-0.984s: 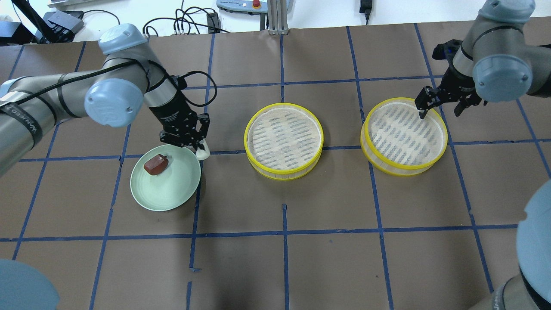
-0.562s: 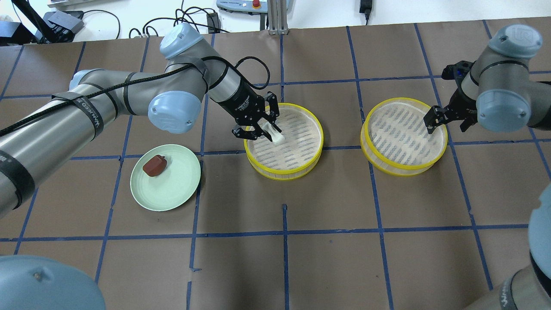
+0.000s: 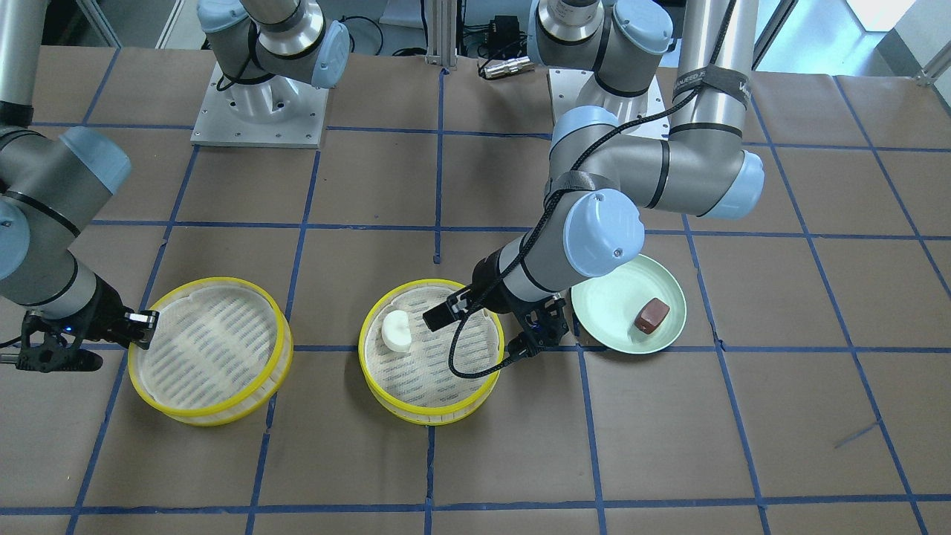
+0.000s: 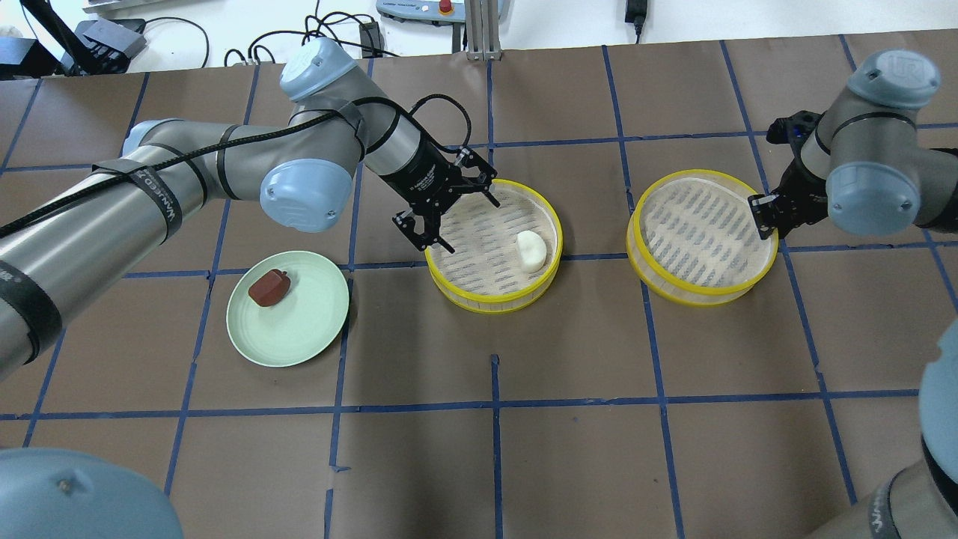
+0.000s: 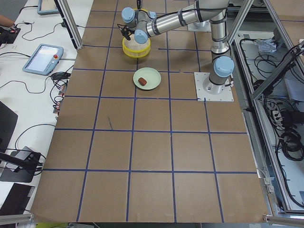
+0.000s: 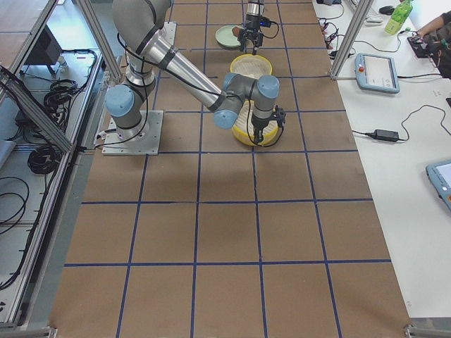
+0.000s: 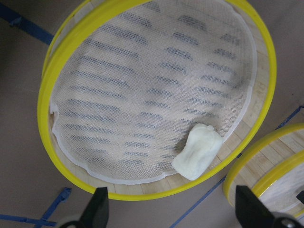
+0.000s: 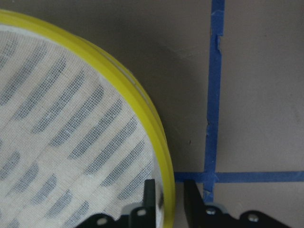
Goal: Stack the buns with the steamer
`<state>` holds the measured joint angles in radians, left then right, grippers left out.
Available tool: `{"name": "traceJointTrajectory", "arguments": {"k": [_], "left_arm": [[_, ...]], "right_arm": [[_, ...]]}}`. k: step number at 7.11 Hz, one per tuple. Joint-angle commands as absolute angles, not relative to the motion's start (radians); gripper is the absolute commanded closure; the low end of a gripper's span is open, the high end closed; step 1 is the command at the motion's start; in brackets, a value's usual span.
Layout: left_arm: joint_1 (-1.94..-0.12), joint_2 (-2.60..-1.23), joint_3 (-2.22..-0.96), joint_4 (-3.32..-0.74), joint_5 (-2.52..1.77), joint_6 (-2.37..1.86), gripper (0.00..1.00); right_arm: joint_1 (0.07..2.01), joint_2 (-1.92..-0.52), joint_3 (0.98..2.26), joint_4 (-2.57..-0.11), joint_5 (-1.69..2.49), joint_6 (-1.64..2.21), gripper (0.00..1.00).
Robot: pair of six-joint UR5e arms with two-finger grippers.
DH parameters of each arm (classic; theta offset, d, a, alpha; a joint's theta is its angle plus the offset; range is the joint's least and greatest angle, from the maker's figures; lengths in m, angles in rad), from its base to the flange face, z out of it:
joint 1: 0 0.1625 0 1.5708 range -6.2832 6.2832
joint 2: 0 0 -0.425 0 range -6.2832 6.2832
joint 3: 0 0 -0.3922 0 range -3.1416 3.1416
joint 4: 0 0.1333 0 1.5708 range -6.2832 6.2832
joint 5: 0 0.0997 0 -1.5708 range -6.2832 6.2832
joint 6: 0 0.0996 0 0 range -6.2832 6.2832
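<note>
The white bun [image 4: 531, 250] lies alone inside the middle yellow-rimmed steamer [image 4: 494, 303], near its right wall; it also shows in the front view [image 3: 396, 330] and the left wrist view [image 7: 197, 152]. The reddish-brown bun [image 4: 269, 287] sits on the pale green plate [image 4: 299, 329]. My left gripper [image 4: 464, 222] is open and empty, above the middle steamer's far-left rim. My right gripper [image 4: 763, 217] is at the right steamer's [image 4: 703, 232] right rim. In the right wrist view its fingers [image 8: 149, 194] close on the yellow rim [image 8: 164, 156].
The plate stands left of the middle steamer on the brown paper table with blue tape lines. The two steamers stand side by side with a gap between them. Cables and a teach pendant [image 4: 419, 9] lie beyond the far edge.
My left gripper carried the white bun from the plate into the middle steamer, let it go and opened. My right gripper moved to the right steamer's right rim and closed on it.
</note>
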<state>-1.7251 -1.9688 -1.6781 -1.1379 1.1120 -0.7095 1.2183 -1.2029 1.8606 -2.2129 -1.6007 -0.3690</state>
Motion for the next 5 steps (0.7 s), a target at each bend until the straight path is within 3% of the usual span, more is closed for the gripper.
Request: {"name": "traceJointTrajectory", "arguments": {"k": [1, 5], "left_arm": [[-1.701, -1.951, -1.698, -1.16, 1.422, -0.407, 0.0], [-1.441, -1.907, -1.831, -1.172, 1.564, 0.258, 0.0]], "right_arm": [[1.218, -1.216, 1.847, -2.201, -1.598, -0.38, 0.95], [1.253, -1.282, 1.718, -2.025, -1.493, -0.29, 0.94]]}}
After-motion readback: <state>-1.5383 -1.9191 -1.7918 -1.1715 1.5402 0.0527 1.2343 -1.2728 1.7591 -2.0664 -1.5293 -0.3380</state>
